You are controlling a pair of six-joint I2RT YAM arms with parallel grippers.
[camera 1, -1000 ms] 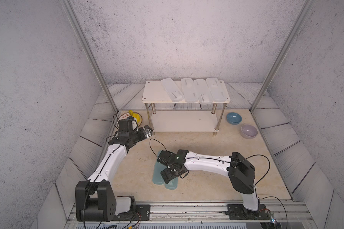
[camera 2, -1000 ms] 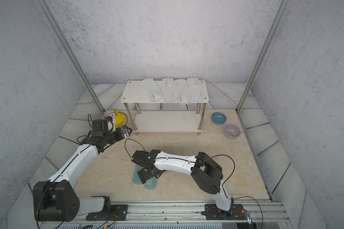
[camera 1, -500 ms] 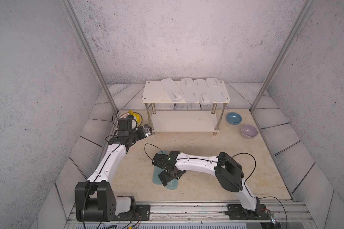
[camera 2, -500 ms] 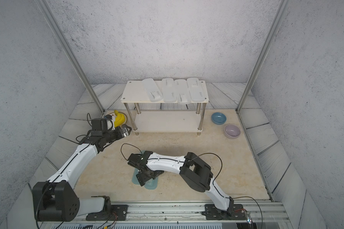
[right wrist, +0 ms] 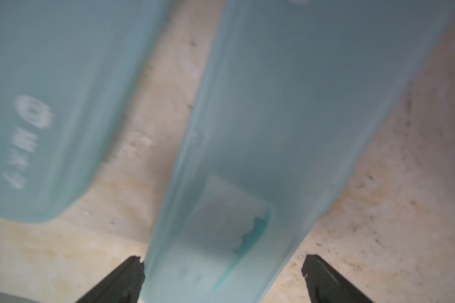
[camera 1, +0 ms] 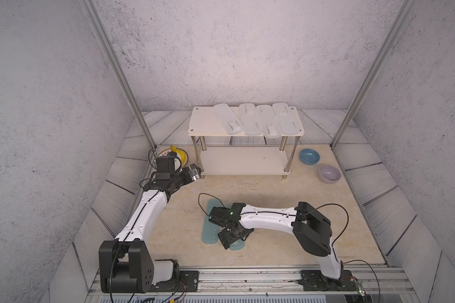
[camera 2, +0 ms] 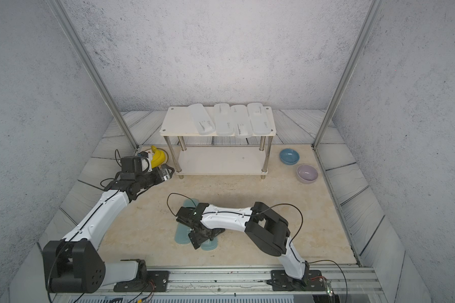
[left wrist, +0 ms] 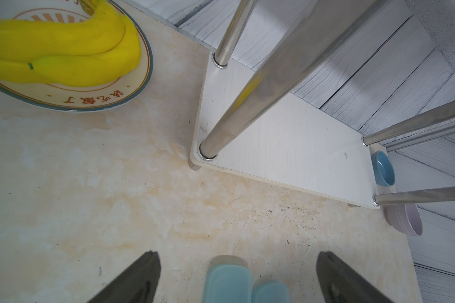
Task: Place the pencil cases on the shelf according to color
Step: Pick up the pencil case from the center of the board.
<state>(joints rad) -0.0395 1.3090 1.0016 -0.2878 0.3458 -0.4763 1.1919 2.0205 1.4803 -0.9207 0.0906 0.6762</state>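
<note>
Right wrist cam here, bit blurry: right gripper point(right wrist: 222, 262) spread wide, fingers point(right wrist: 126, 278) straddling end of teal pencil case point(right wrist: 286, 118). Pale label point(right wrist: 221, 223) shows through it. Second teal case point(right wrist: 50, 91) alongside, narrow gap, white print. Beige bench point(right wrist: 378, 210) underneath.

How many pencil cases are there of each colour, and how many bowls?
White pencil cases: 4
Teal pencil cases: 2
Bowls: 2
Total: 8
</note>
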